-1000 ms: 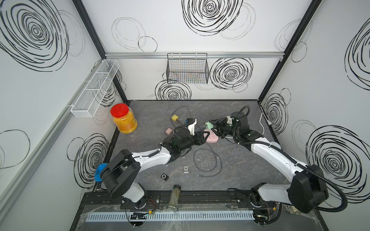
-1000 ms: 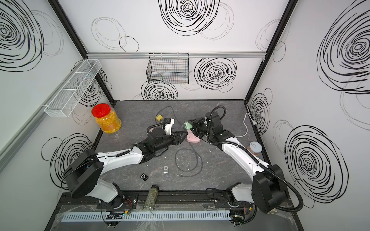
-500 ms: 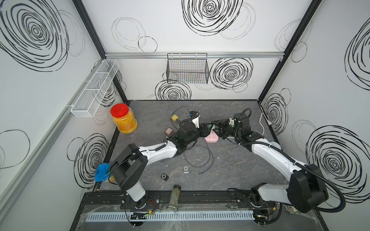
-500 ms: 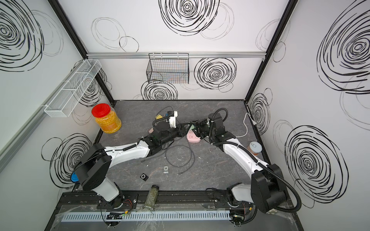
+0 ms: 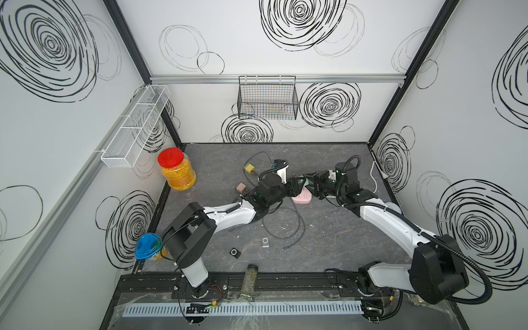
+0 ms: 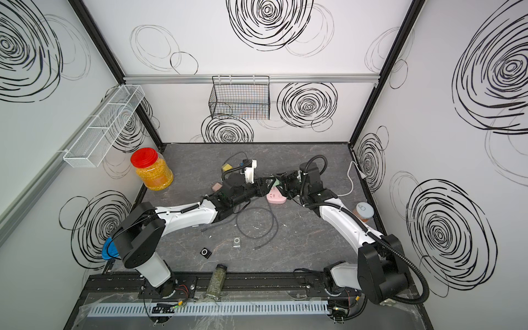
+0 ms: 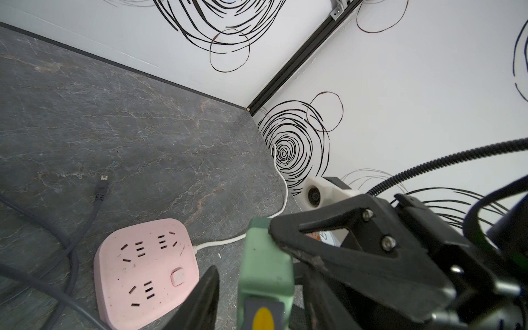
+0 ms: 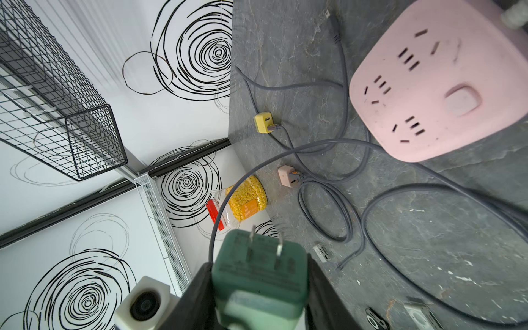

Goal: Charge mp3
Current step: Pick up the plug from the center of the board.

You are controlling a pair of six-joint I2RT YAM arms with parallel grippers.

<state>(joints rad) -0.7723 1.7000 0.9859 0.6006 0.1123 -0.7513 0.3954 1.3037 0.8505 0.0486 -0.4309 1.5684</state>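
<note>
Top view: left gripper (image 5: 298,183) and right gripper (image 5: 312,183) meet over pink power strip (image 5: 301,197); silver mp3 player (image 5: 265,242) well apart.
Left wrist: jaws spread astride green charger (image 7: 265,265).
Right wrist: jaws pinch it.
Likely handover step; next, left jaws close on it and right lets go.

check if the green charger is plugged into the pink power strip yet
Not plugged in. The right gripper holds the green charger in the air, prongs bare, and every socket on the pink power strip is empty.

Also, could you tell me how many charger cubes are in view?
3: yellow charger lying farthest back, pink charger lying beside it, green charger in the right hand; others may be hidden.
</note>
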